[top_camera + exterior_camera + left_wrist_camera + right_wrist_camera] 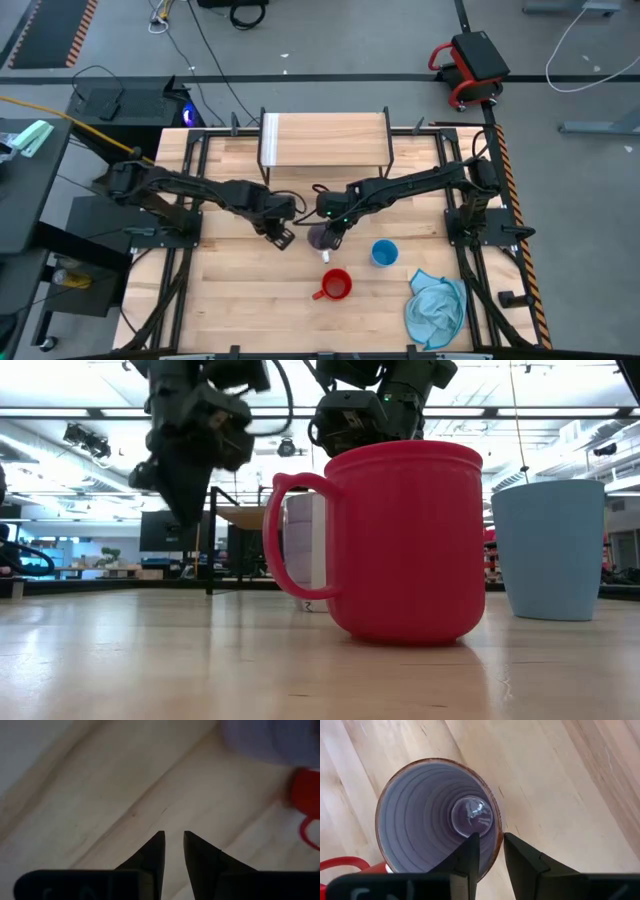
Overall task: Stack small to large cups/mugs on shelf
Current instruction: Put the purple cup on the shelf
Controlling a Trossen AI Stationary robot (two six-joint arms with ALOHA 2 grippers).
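The purple-grey mug stands upright on the table in front of the shelf. My right gripper points down over it, open. One finger is inside the mug and one outside, astride its rim. My left gripper hangs just left of the mug above bare wood, open by a narrow gap with nothing between its fingers. The red mug with its handle stands nearer the front edge. The light blue cup stands to its right.
A light blue cloth lies crumpled at the near right corner. In the low view the red mug fills the foreground, with the blue cup at its right. The shelf top shows bare wood with a white strip along its left end.
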